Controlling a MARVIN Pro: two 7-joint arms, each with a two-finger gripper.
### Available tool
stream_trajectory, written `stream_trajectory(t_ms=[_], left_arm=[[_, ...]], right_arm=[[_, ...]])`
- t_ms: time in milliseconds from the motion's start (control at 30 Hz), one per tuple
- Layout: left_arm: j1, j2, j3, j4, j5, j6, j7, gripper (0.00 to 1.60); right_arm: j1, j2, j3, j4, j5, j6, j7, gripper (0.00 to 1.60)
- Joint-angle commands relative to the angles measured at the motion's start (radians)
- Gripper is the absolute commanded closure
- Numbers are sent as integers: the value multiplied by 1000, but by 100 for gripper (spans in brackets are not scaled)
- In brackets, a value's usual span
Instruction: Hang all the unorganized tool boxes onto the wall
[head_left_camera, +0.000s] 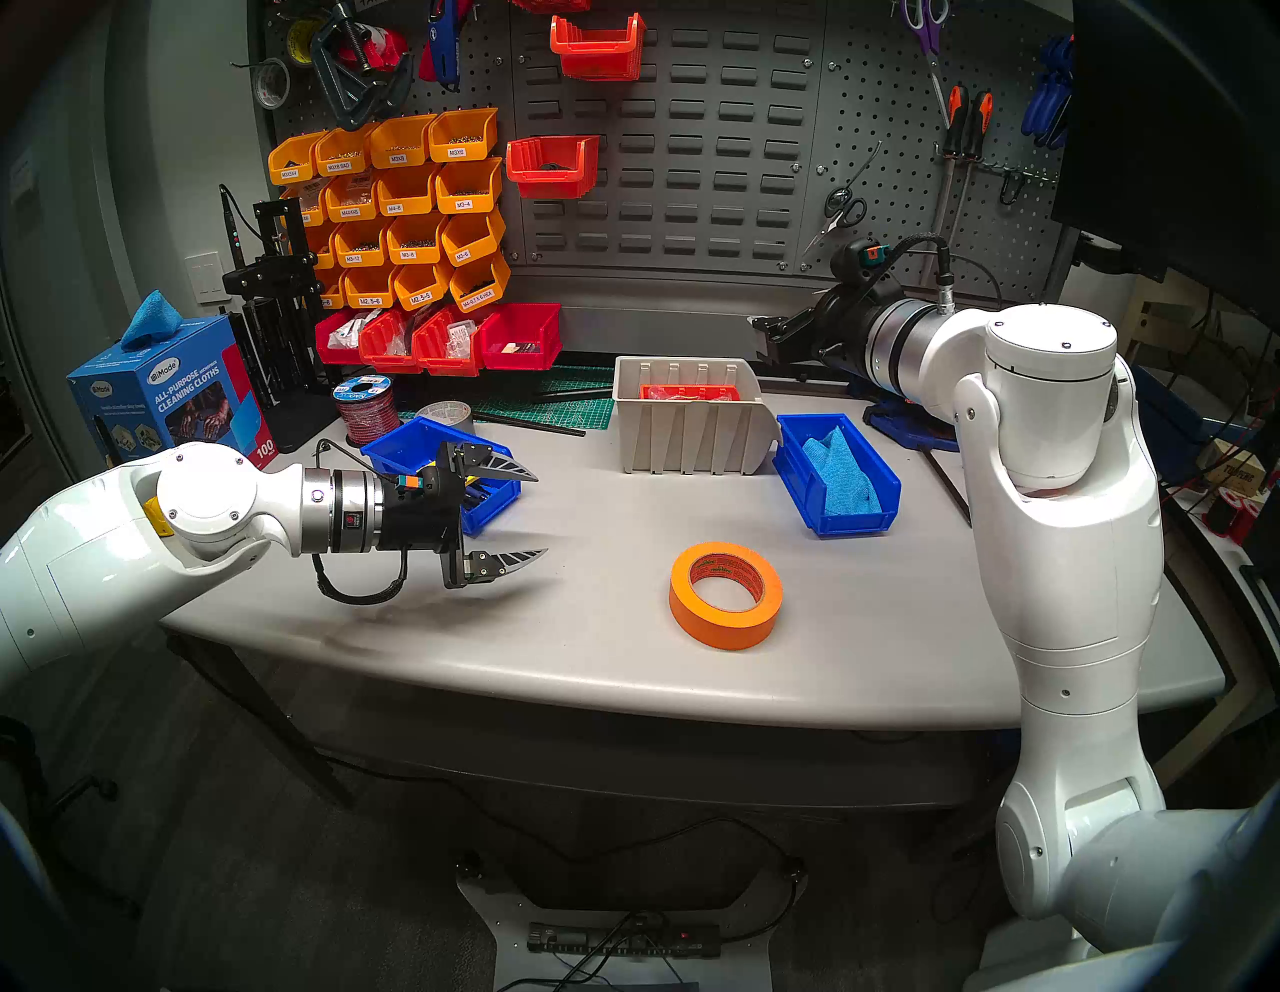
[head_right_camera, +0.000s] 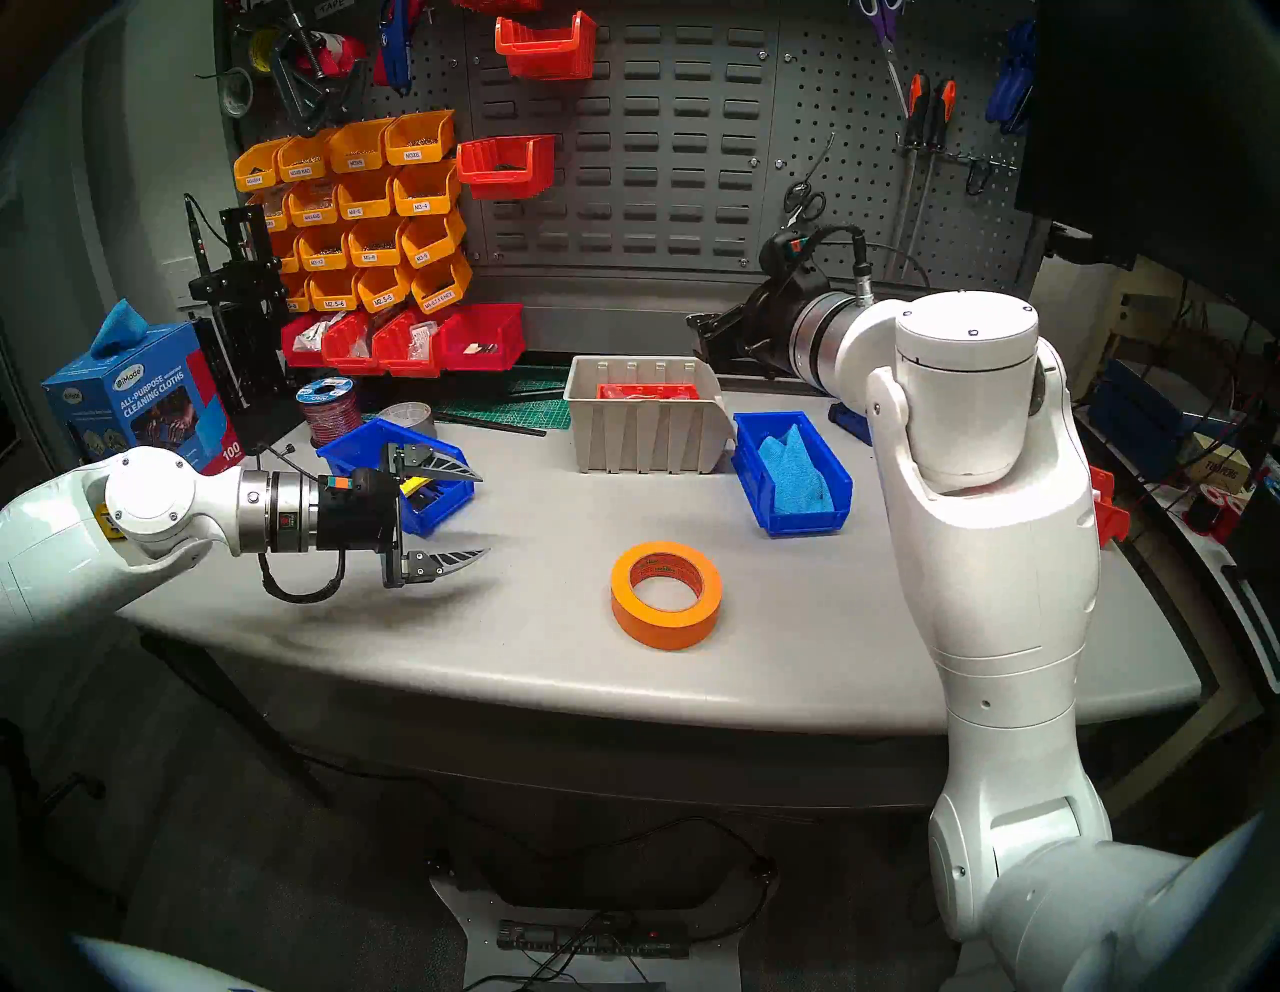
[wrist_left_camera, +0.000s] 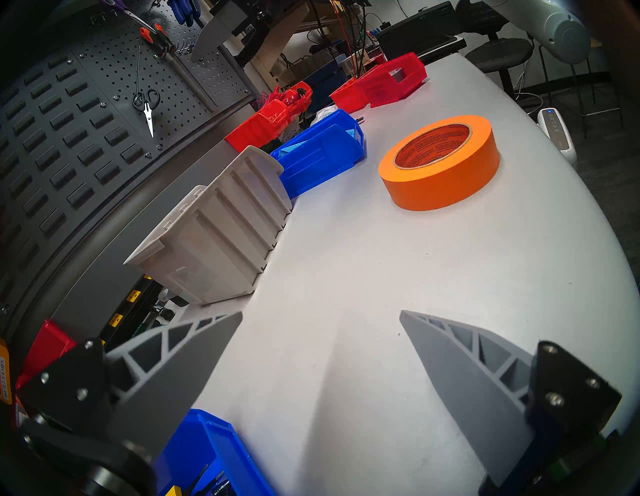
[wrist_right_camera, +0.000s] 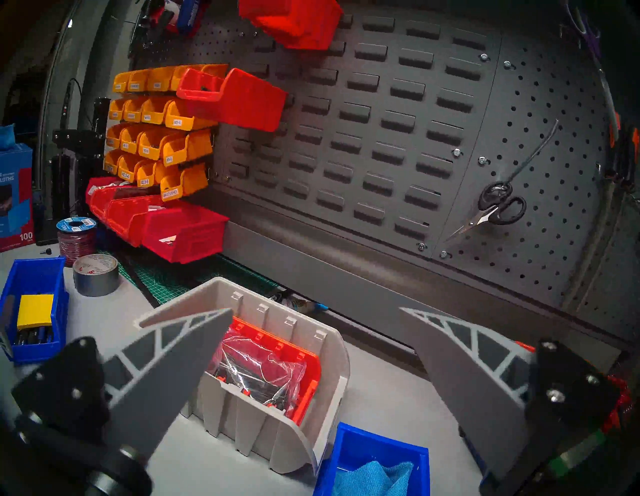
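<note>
— Where did we have the bins?

— All three sat on the table (head_left_camera: 623, 665): one beige bin (head_left_camera: 692, 426) between two blue bins (head_left_camera: 834, 474), below the slotted wall panel (head_left_camera: 692, 138), none hung yet.

— And our claws?

— Left gripper (head_left_camera: 537, 516) and right gripper (wrist_right_camera: 315, 367) both gaped wide, empty. We judged the right one was lined up over the beige bin to take it first.

2 blue bins (head_left_camera: 838, 478), 1 beige bin (head_left_camera: 692, 422), 1 orange tape roll (head_left_camera: 725, 596), approx 16 yellow bins (head_left_camera: 402, 208)
</note>
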Motion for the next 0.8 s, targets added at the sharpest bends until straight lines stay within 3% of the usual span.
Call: stream_trajectory(t_ms=[0, 133, 333, 367, 433, 467, 500, 767], left_arm=[[-10, 2, -9, -2, -1, 0, -3, 0], [-10, 1, -9, -2, -1, 0, -4, 0], [-10, 1, -9, -2, -1, -1, -3, 0], [-10, 1, -9, -2, -1, -1, -2, 0], [-10, 1, -9, -2, -1, -1, -2, 0], [-10, 1, -9, -2, -1, -1, -2, 0], [-10, 1, -8, -2, -1, -1, -2, 0], [-9, 1, -8, -2, -1, -1, -2, 0]], right_arm=[[36, 18, 2, -5, 10, -2, -6, 0], [14, 17, -2, -26, 32, -2, -5, 0], [-89, 28, 21, -122, 73, -2, 6, 0], [-129, 39, 27, -157, 80, -2, 7, 0], [-125, 49, 23, -157, 88, -2, 13, 0], [-167, 51, 38, -190, 89, -2, 8, 0], [-147, 68, 27, -181, 99, -2, 15, 0], [-271, 108, 53, -263, 140, -2, 34, 0]])
